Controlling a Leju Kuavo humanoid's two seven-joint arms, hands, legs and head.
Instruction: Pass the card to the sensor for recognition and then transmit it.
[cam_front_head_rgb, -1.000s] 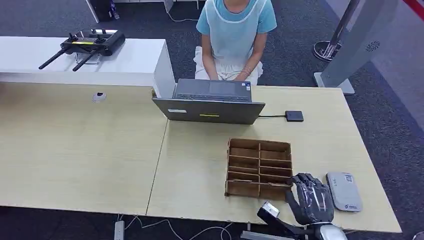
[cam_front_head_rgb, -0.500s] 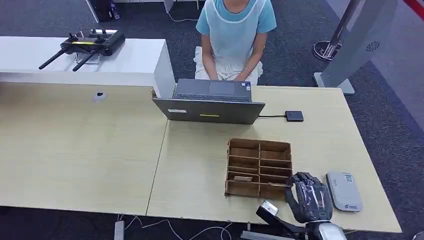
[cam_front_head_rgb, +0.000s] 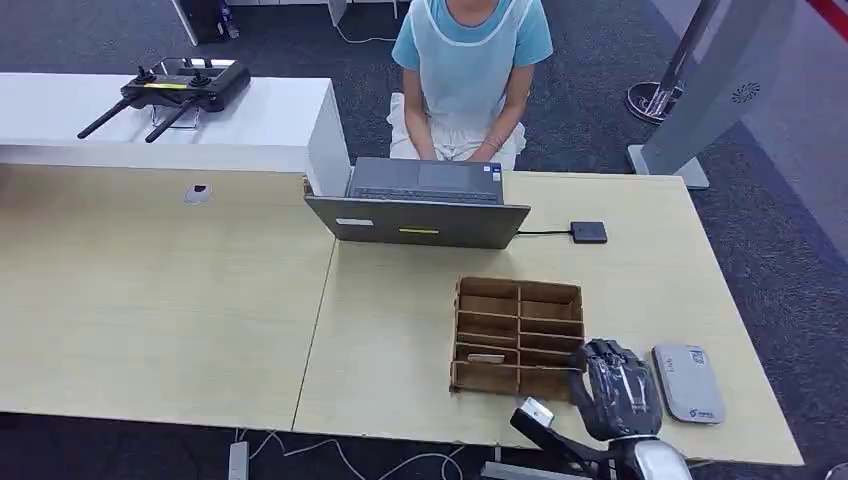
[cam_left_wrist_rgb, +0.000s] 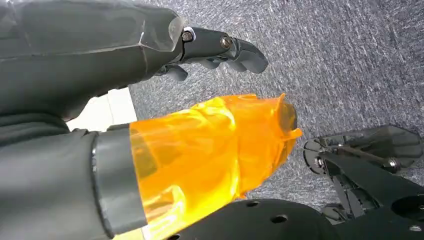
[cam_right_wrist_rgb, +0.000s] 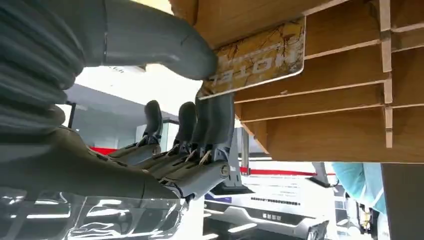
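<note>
- Card (cam_right_wrist_rgb: 260, 59) pinched betw. thumb and fingers (cam_right_wrist_rgb: 220, 117) of right hand (cam_front_head_rgb: 617, 390), at near corner of wooden slot box (cam_front_head_rgb: 518, 335).
- Card prob. best drawn straight out, grip kept firm, then carried to sensor (cam_front_head_rgb: 688, 383) just beside on desk (cam_front_head_rgb: 200, 300).
- Left hand (cam_left_wrist_rgb: 150, 55) holds nothing, fingers apart.

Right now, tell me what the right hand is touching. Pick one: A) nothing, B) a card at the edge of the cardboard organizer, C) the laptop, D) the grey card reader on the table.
B: in the right wrist view the right hand pinches a patterned card between thumb and fingers at the wooden-looking organizer, while the grey reader lies apart beside it.
</note>
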